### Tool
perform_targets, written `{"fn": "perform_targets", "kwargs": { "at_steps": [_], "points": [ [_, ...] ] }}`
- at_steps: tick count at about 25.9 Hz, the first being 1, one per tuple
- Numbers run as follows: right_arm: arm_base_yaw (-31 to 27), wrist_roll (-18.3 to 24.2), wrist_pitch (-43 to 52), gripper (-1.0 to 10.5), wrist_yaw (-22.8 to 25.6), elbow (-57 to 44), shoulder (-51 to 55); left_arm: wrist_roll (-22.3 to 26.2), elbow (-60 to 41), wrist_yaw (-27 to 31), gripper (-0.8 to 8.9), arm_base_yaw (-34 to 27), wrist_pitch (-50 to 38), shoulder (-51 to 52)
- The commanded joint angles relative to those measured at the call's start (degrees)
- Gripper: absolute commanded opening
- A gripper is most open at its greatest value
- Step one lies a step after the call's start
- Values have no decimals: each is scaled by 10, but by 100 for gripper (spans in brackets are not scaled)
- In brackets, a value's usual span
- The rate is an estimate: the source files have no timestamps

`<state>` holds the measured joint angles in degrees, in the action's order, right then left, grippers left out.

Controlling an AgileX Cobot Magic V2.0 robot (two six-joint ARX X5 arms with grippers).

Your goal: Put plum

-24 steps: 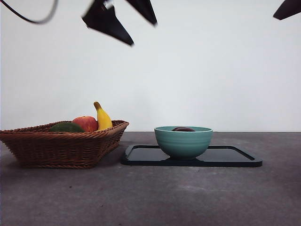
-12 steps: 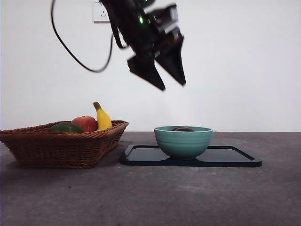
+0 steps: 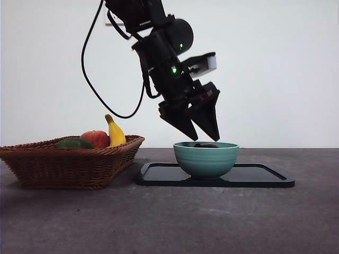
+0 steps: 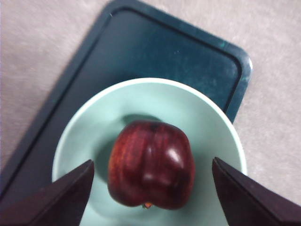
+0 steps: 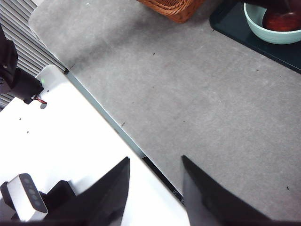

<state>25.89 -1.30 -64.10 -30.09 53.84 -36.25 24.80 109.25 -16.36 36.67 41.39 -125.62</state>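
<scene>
While the plum [image 4: 151, 165] sits in the bowl [image 4: 80, 136], the left tool [image 3: 200, 133] hangs just above, released.

A black robot arm built of chunky, rounded segments is seen in the front view, with small green indicator lights glowing on its housing, a pale grey rectangular block fixed to one side, and a thin black cable looped loosely beside it. The left gripper [image 3: 197, 129] is formed of two matte black, wedge-shaped jaws tapered to sharp points. The right gripper [image 5: 154, 192] is shown with two broad, flat black jaws of the same dull finish.
</scene>
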Motion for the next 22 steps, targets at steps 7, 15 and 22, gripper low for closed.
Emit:
{"fn": "perform_targets", "kwargs": {
  "at_steps": [7, 15, 22],
  "points": [
    [4, 5, 2, 172, -3, 3, -2, 18, 17, 0, 406, 8, -13, -38],
    [4, 5, 7, 172, -3, 3, -2, 20, 16, 0, 406, 9, -23, -39],
    [4, 5, 7, 172, -3, 3, -2, 15, 16, -15, 406, 10, -20, -41]
  ]
}}
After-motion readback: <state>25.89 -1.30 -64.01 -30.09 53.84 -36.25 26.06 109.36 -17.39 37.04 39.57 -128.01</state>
